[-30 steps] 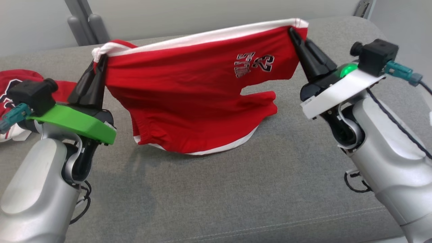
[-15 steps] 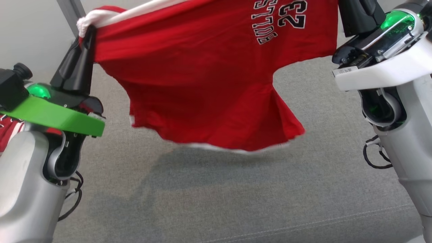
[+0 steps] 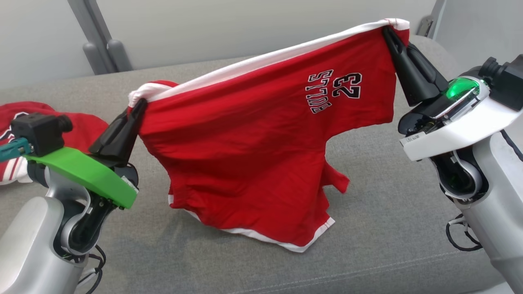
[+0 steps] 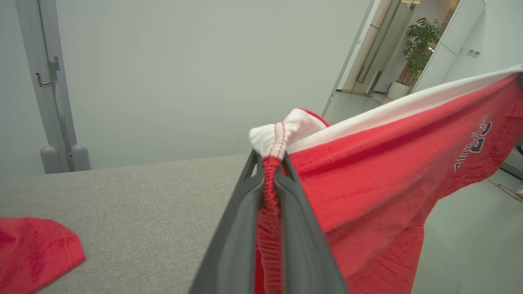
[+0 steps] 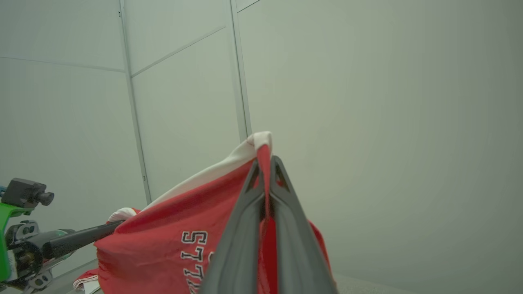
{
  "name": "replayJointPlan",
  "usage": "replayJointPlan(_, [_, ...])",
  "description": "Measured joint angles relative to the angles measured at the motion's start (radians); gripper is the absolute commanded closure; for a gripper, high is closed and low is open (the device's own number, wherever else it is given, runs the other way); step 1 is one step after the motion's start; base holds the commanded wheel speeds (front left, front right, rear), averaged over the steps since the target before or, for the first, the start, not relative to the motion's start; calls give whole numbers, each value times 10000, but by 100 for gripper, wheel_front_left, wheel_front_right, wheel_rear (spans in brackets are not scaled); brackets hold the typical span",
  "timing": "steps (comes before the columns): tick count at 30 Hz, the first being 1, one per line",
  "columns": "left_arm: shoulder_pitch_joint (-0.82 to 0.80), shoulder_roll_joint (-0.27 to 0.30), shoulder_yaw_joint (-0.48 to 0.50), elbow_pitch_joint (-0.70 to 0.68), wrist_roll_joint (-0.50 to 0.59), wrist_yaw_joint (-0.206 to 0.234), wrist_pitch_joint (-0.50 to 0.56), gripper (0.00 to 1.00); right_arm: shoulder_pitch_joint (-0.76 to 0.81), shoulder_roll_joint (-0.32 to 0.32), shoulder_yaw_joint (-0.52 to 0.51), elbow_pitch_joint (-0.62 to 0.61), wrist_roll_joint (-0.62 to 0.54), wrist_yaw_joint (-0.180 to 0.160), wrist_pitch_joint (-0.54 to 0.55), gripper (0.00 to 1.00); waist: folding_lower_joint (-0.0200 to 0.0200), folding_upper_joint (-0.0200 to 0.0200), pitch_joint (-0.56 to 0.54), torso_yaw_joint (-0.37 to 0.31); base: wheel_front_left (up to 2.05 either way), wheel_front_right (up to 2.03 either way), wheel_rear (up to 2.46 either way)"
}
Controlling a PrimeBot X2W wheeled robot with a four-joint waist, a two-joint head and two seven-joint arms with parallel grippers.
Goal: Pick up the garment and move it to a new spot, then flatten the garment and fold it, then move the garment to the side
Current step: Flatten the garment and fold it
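Observation:
The garment (image 3: 253, 155) is a red top with white trim and "BULLS 23" printed upside down. It hangs stretched between both grippers over the grey cushion (image 3: 367, 245), its lower hem resting on the fabric. My left gripper (image 3: 139, 107) is shut on the garment's left white-trimmed corner, lower down. My right gripper (image 3: 387, 32) is shut on the right corner, held higher. In the left wrist view the bunched trim (image 4: 271, 141) sits pinched between the fingers (image 4: 239, 228). The right wrist view shows the red cloth (image 5: 163, 245) clamped in its fingers (image 5: 241, 228).
Another red and white garment (image 3: 16, 118) lies at the far left of the cushion. A grey wall with a post (image 3: 96, 45) stands behind. The cushion's front seam (image 3: 367, 271) runs near the bottom.
The garment was lifted clear of the cushion half a second ago; now it hangs lower with its hem resting on the cushion. The left corner is lower than the right. The head camera has shifted.

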Motion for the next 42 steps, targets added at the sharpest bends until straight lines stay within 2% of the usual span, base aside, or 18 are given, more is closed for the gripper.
replayJointPlan(7, [-188,21,-132,366,-723,0,1081,100,-221,23,460,88,911,-2,537,100,0,0,639,-70,0,0,0])
replayJointPlan(15, [-2532,88,50,1937,-1097,102,2194,100,-2748,188,1041,1503,1275,-2,1574,100,0,0,1601,-237,0,0,0])
replayJointPlan(22, [-5468,-176,840,2251,-884,184,1808,100,-5625,608,263,2531,1239,2,1762,100,0,0,2505,-377,0,0,0])
replayJointPlan(24, [-6297,-495,1099,2447,-729,71,1103,100,-6604,761,27,2823,1051,59,1208,100,0,0,2849,-399,0,0,0])
replayJointPlan(26, [-6379,-759,1137,2600,-721,8,803,100,-6854,961,-61,2899,1055,59,819,100,0,0,3003,-390,0,0,0])
replayJointPlan(29, [-6000,-938,692,3074,-719,-127,692,100,-6638,865,591,3064,909,58,510,100,1,0,3054,-302,0,0,0])
replayJointPlan(32, [-4959,-1181,403,3578,-817,-182,385,100,-5615,575,1371,3254,552,56,184,100,1,0,2939,-206,0,0,0])
replayJointPlan(36, [-3478,-1104,-192,3877,-913,-259,173,100,-3734,736,1615,3490,976,56,-276,100,0,0,2644,-64,0,0,0])
replayJointPlan(42, [-1936,-1039,-347,3674,-1158,-261,-556,100,-2112,840,1850,3173,1463,54,-416,100,1,0,2151,-7,0,0,0])
